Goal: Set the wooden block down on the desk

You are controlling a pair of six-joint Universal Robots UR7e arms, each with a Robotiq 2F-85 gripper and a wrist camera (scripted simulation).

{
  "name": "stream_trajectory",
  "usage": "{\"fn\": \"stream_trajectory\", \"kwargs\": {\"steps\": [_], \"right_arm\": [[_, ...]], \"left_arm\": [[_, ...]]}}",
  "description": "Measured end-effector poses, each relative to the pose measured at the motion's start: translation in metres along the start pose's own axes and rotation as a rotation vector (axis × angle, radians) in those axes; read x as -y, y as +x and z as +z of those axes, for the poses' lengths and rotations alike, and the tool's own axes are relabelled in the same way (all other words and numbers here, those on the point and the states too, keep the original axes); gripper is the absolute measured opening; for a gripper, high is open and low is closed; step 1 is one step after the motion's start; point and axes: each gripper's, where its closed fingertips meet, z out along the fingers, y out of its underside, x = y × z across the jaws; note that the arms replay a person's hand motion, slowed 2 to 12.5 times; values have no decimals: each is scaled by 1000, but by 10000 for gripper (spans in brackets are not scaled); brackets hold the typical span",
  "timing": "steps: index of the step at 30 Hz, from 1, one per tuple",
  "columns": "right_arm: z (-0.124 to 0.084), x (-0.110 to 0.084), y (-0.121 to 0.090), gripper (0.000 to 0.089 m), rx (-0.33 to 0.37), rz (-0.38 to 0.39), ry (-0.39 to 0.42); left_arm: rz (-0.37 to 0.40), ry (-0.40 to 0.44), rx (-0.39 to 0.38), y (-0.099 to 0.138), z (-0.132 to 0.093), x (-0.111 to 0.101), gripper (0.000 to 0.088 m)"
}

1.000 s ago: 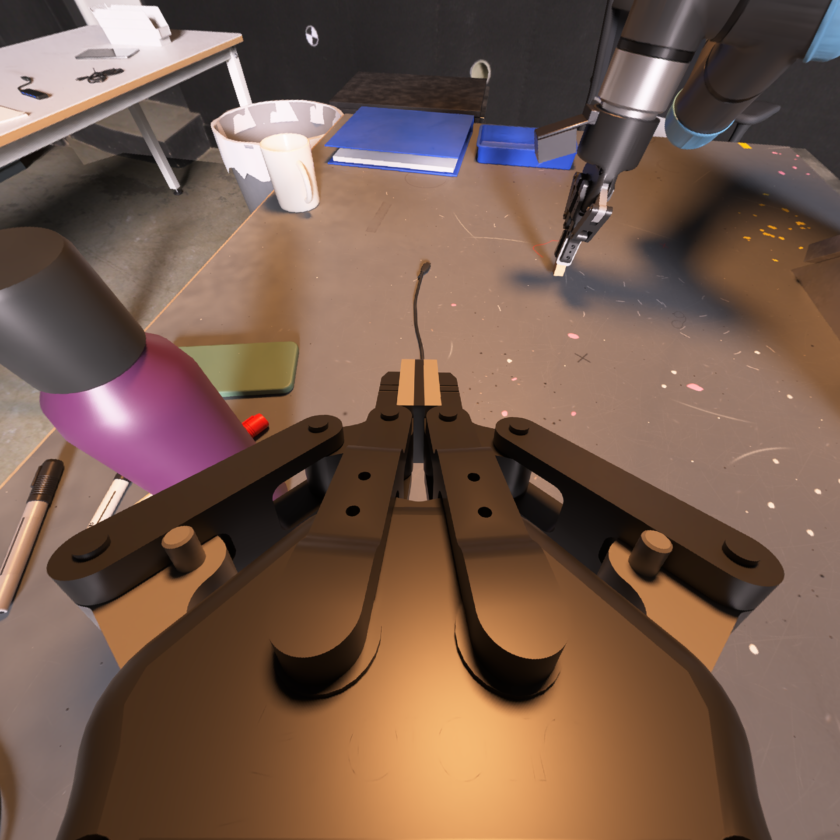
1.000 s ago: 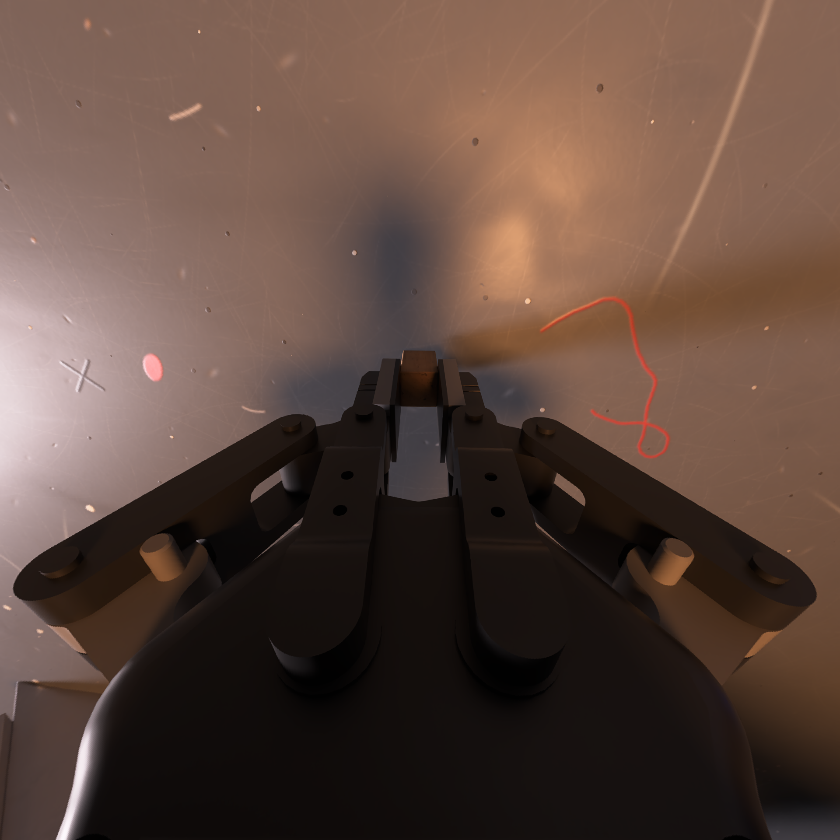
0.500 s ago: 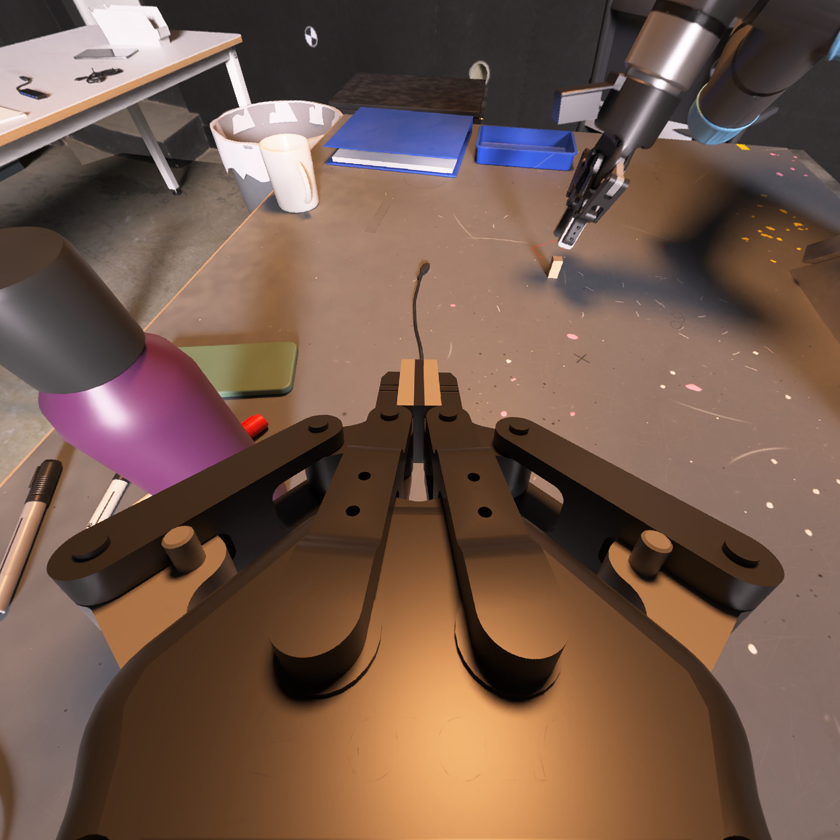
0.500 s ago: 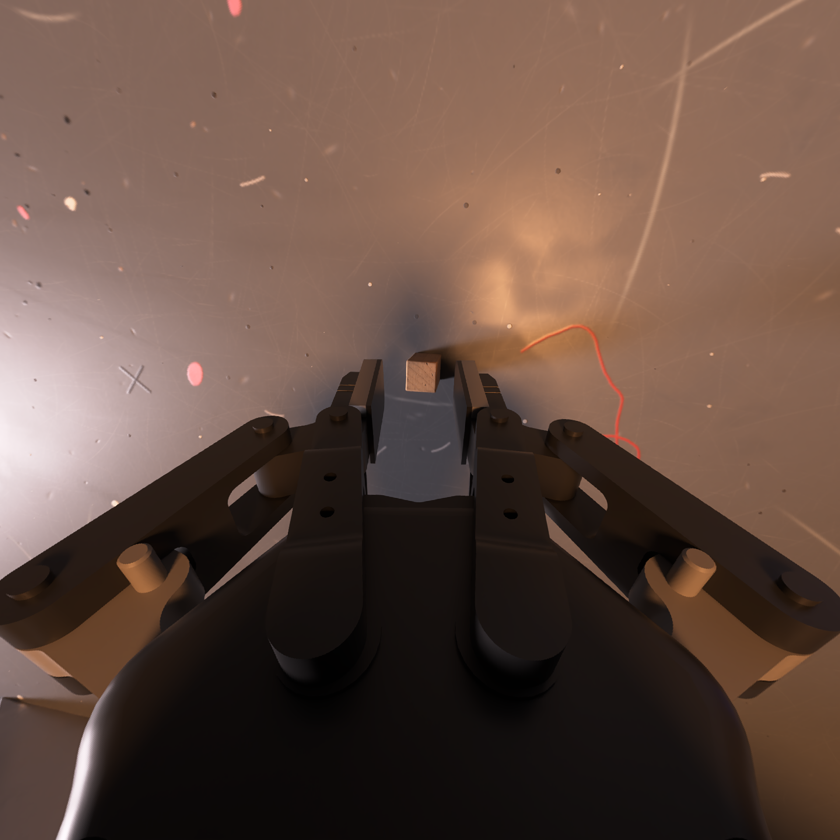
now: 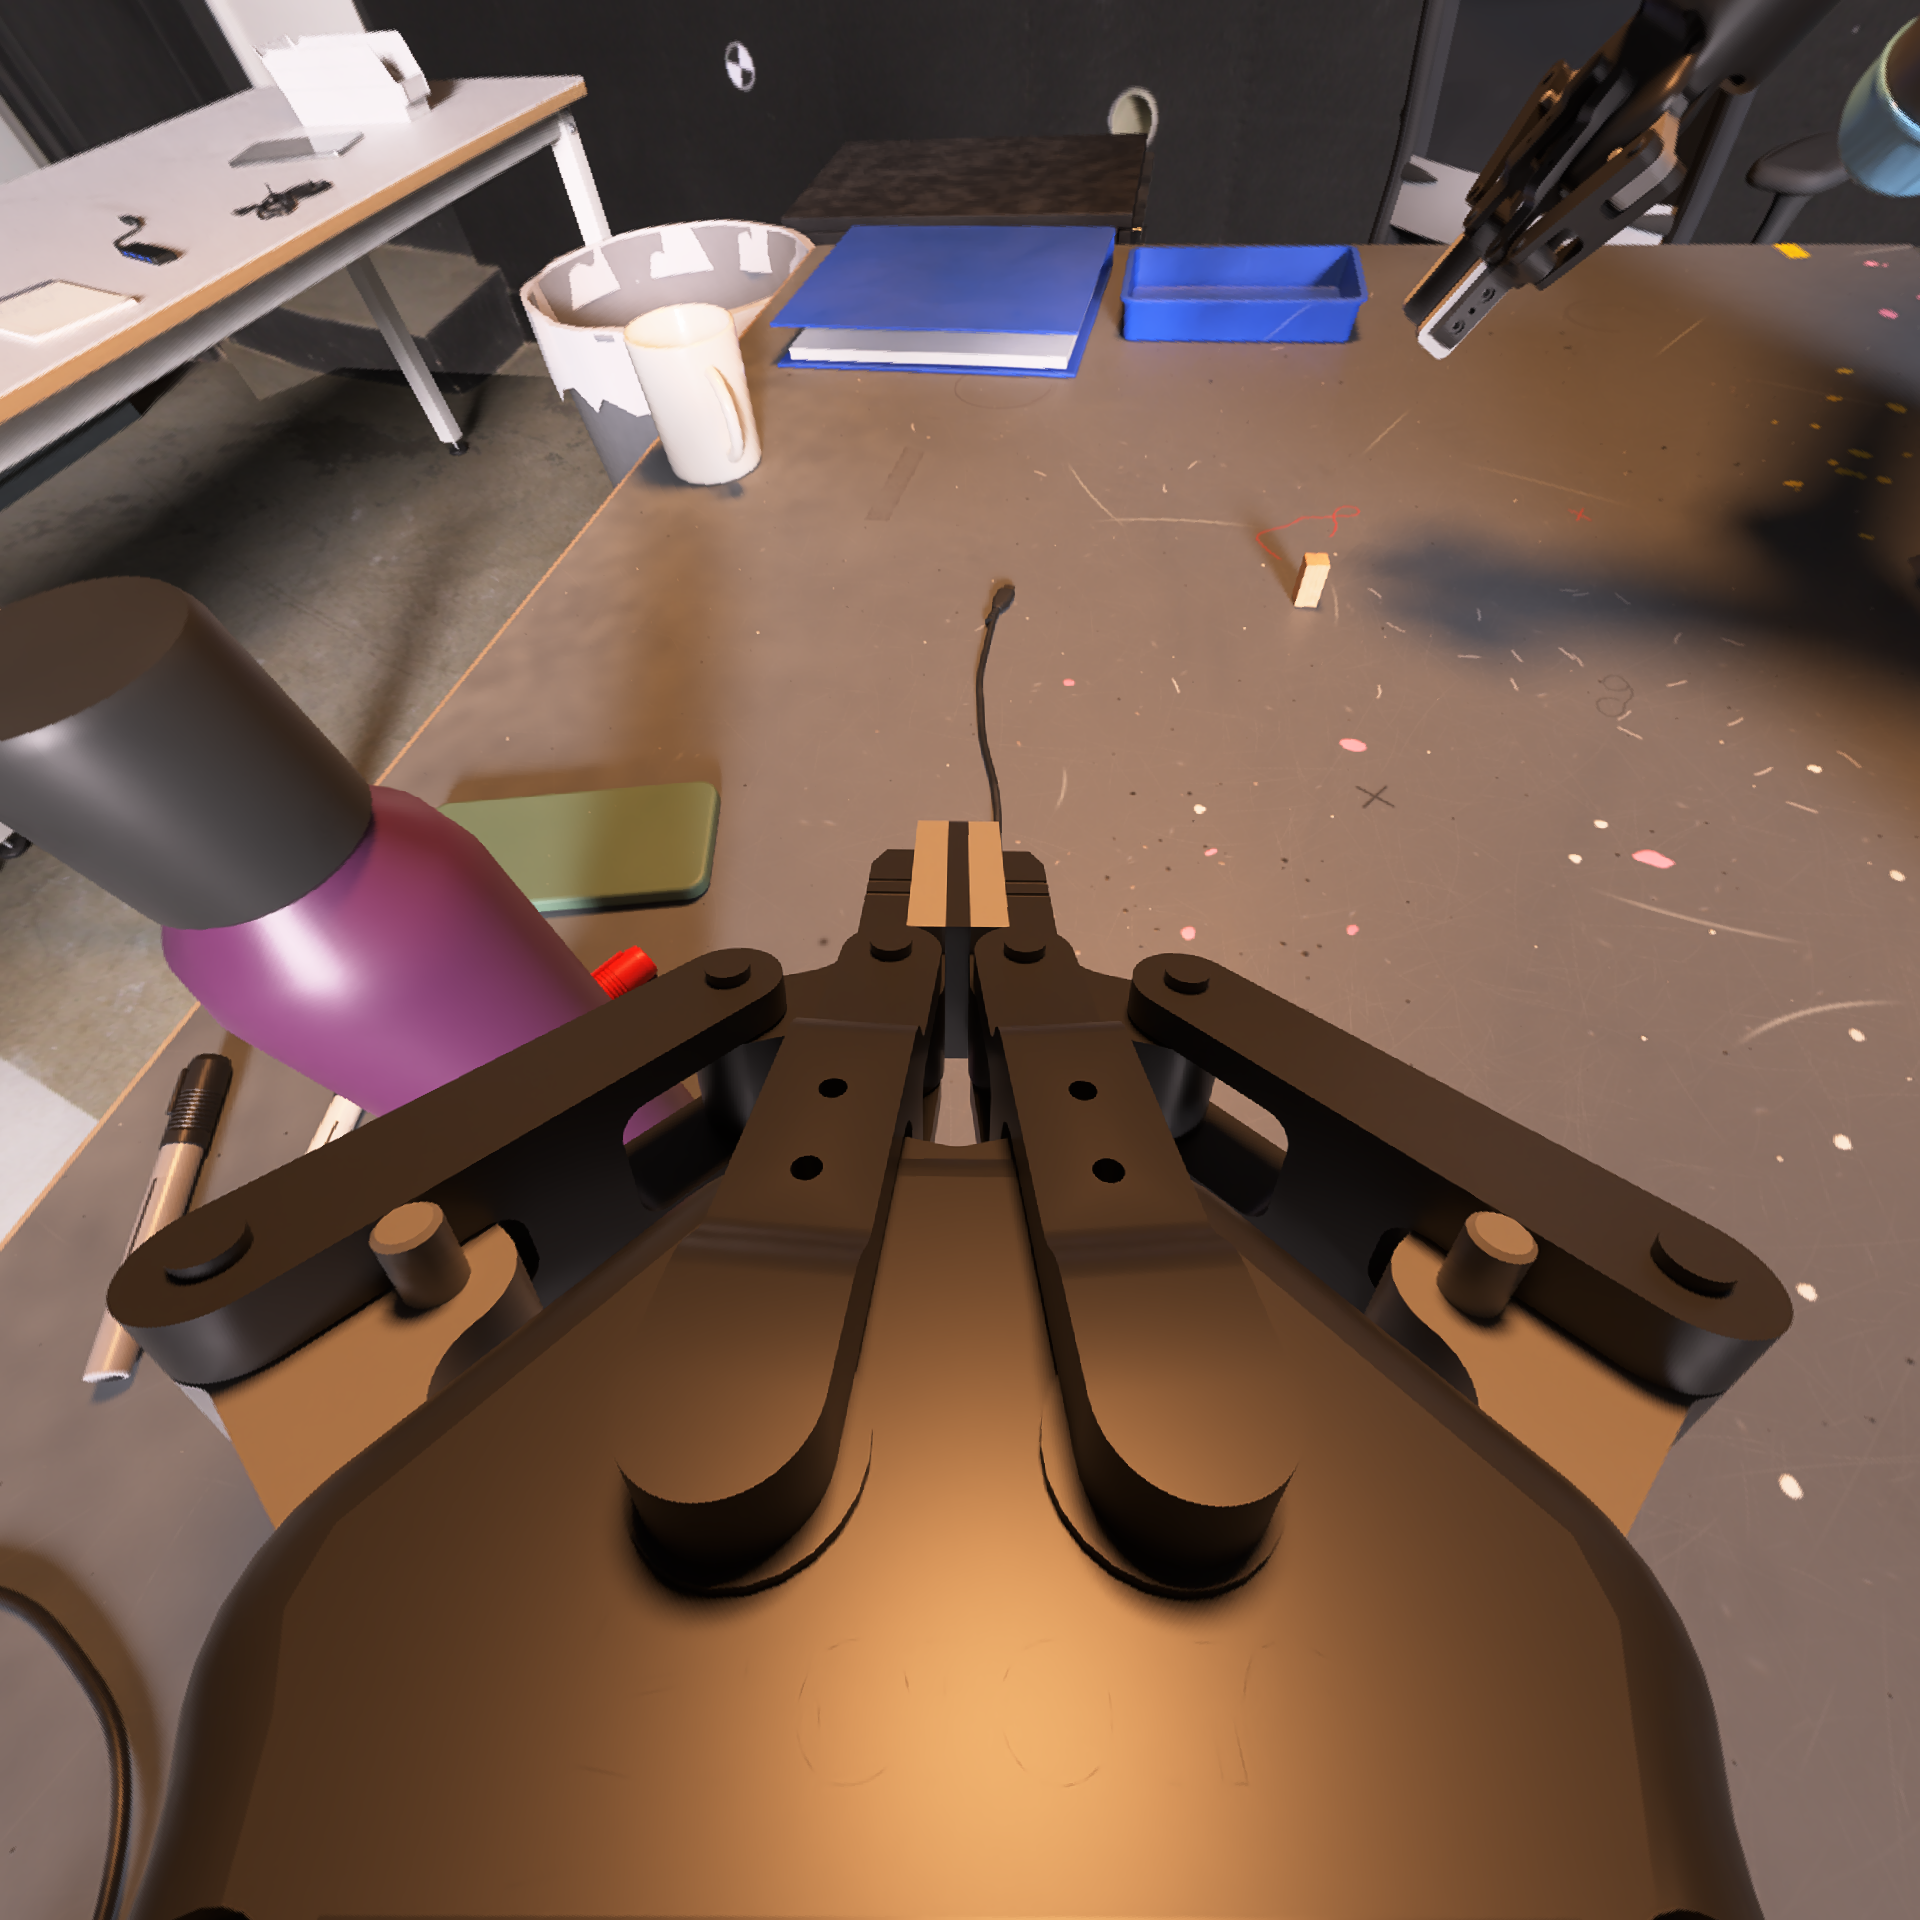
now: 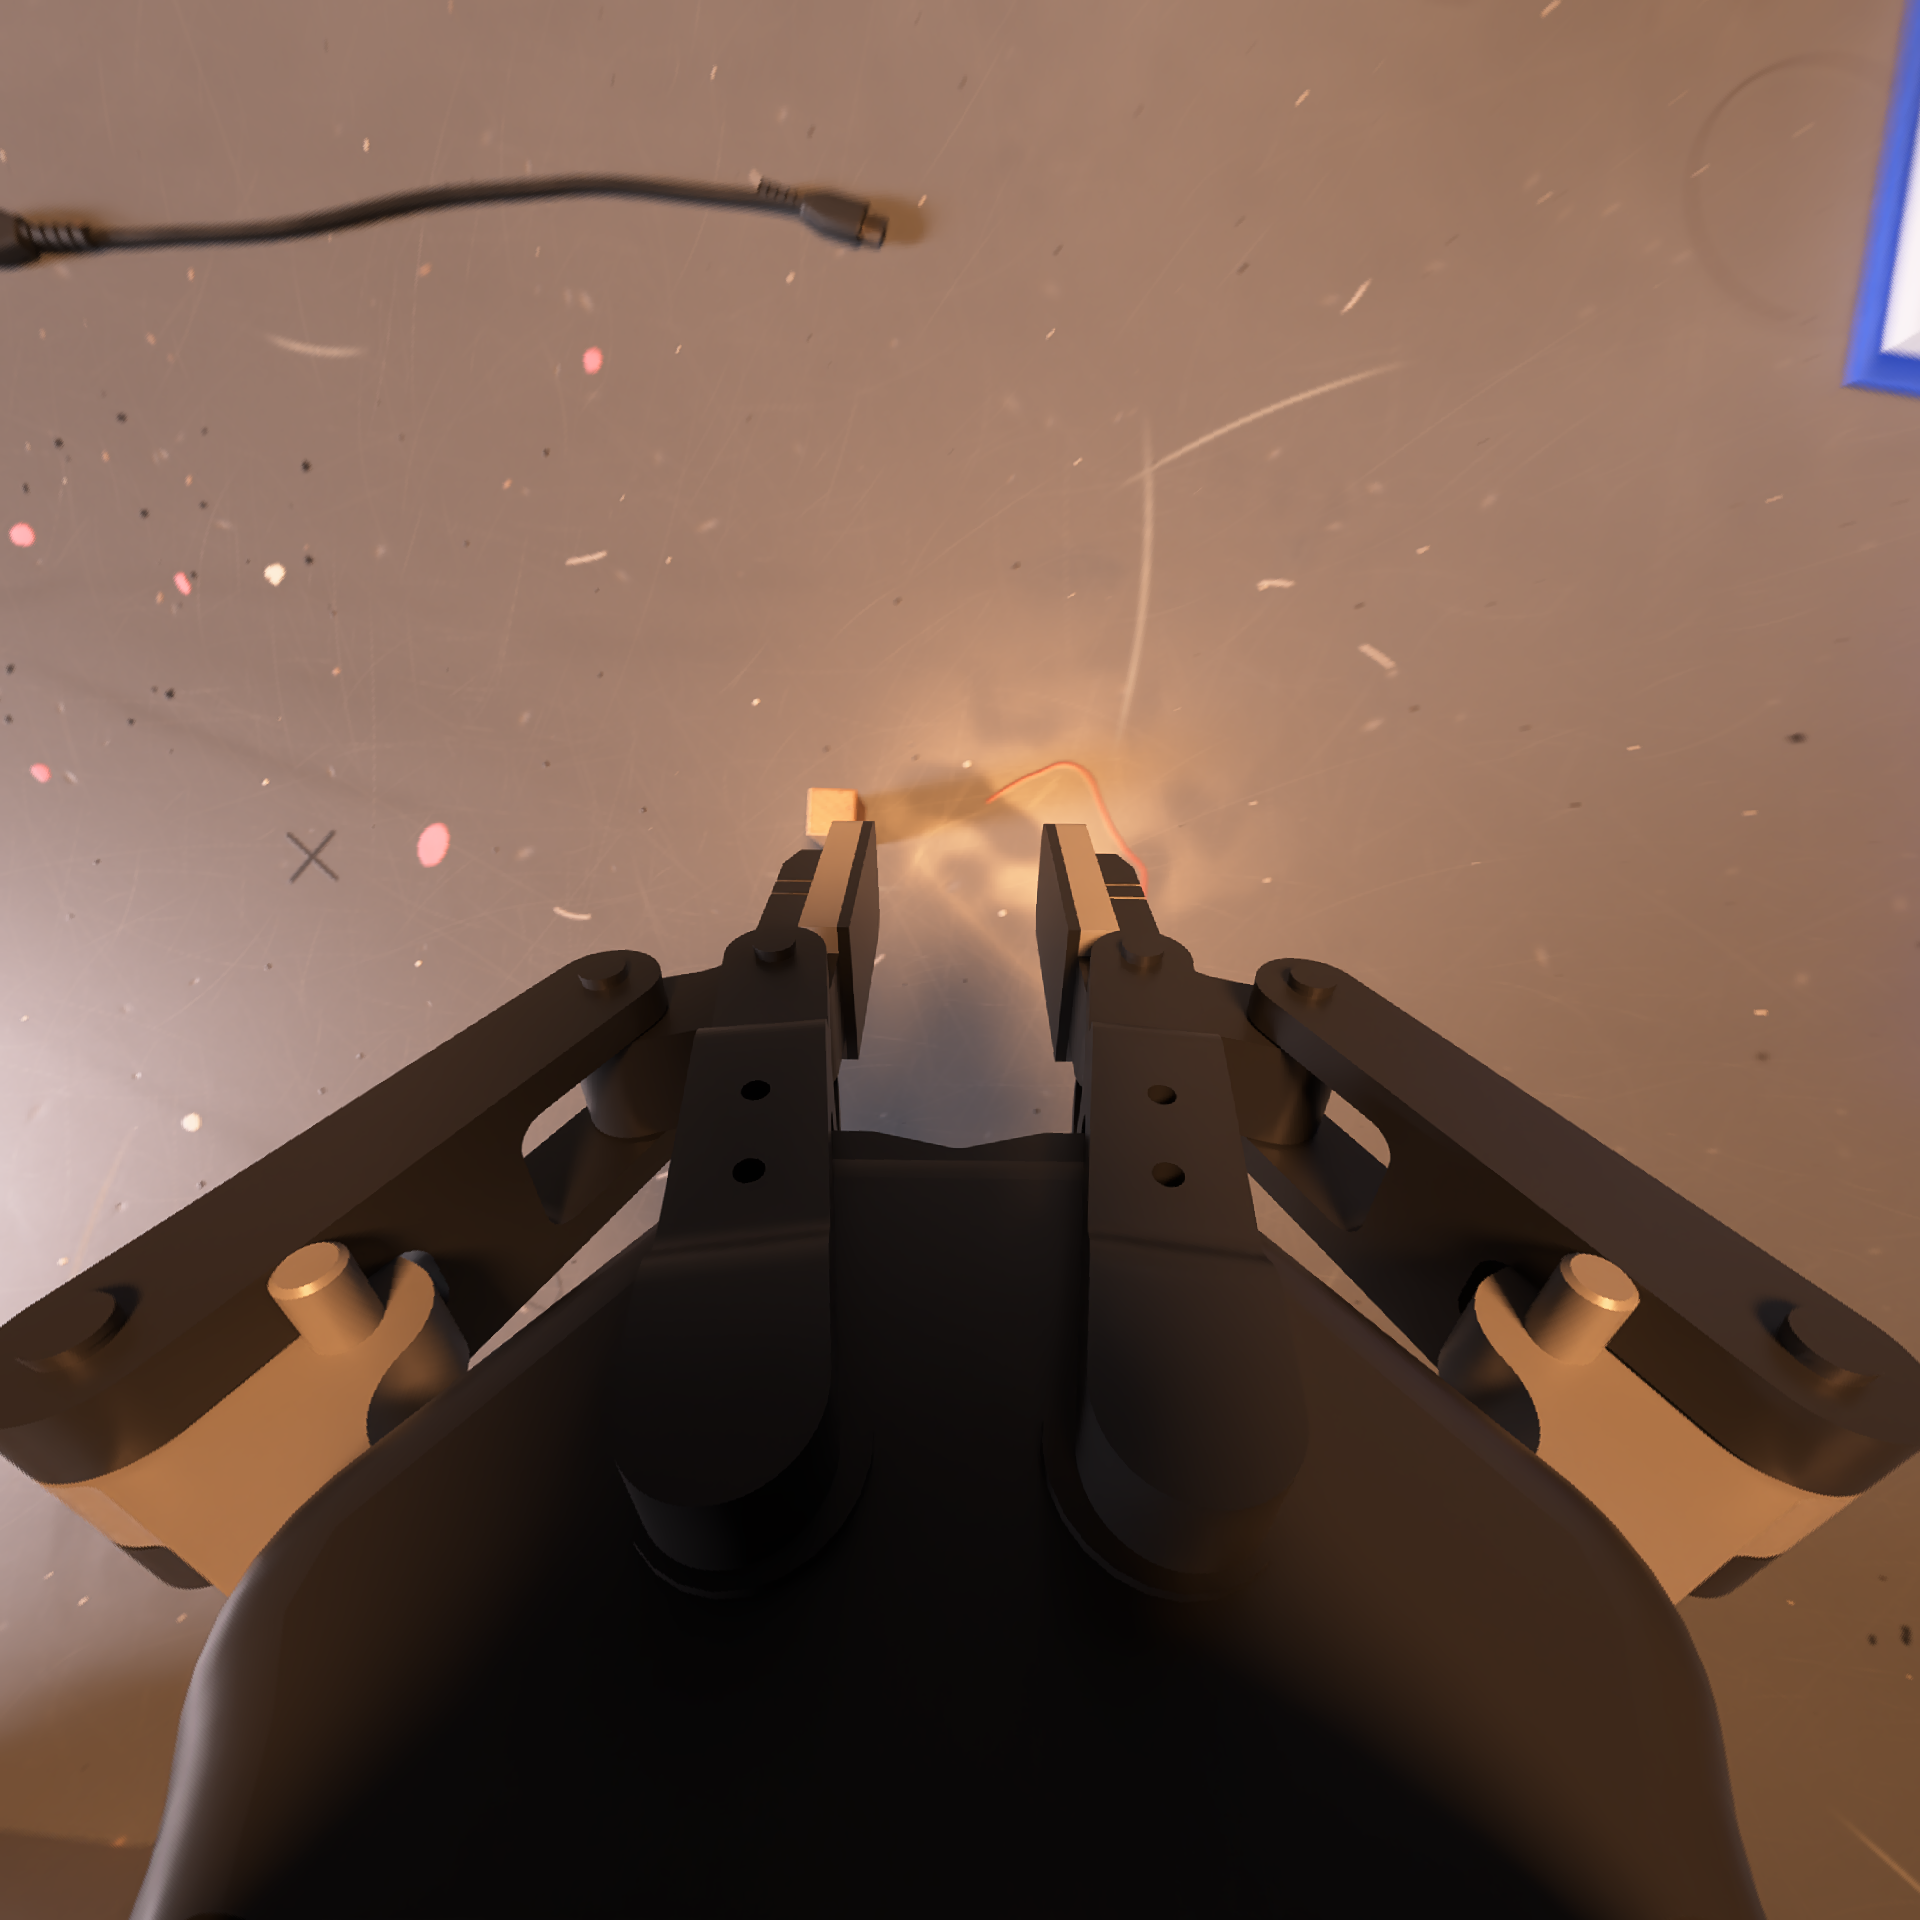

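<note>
A small pale wooden block stands alone on the brown desk, right of centre. In the right wrist view the block lies far below, just beyond the left fingertip. My right gripper is open and empty, high above the desk; it also shows in the left wrist view at the upper right. My left gripper is shut with nothing between its pads, low over the near part of the desk.
A black cable lies ahead of the left gripper and shows in the right wrist view. A purple bottle, green pad and pens are at left. A white mug, blue binder and blue tray stand at the back.
My right gripper let go of the block, opened wider and rose up and to the right. The block stays on the desk. The left gripper has moved slightly.
</note>
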Motion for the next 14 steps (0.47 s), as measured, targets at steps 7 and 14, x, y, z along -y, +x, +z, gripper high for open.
{"fn": "stream_trajectory", "kwargs": {"steps": [7, 14], "right_arm": [[-26, 11, 28, 298, -63, -3, 176], [-35, 16, 40, 362, -98, -33, 311]], "left_arm": [[-48, 103, 58, -5, -10, 20, 6], [-145, 381, 152, -5, -44, 65, 0]]}}
